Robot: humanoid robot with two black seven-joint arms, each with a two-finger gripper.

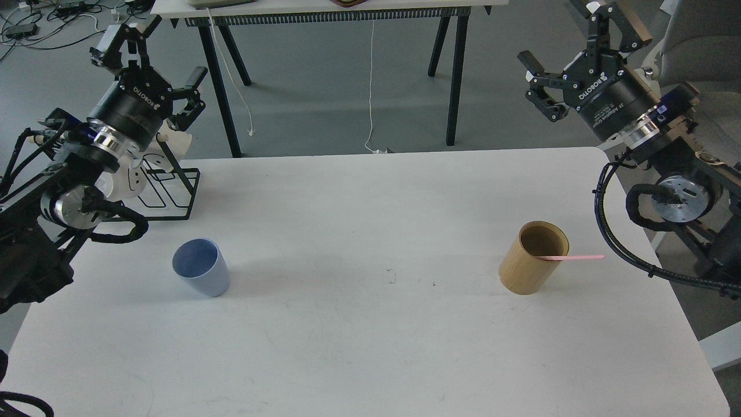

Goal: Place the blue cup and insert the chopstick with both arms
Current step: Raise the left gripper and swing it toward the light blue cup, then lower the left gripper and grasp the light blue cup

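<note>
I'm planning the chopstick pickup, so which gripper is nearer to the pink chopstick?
The right gripper. It is raised above and behind the chopstick, which leans out of the tan holder on the same side. The left gripper is far across the table, beyond the blue cup.

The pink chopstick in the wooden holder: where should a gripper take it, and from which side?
Probably grip the chopstick on its free end beyond the rim of the tan holder, coming from above on the right. That end sticks out toward the open right gripper.
</note>
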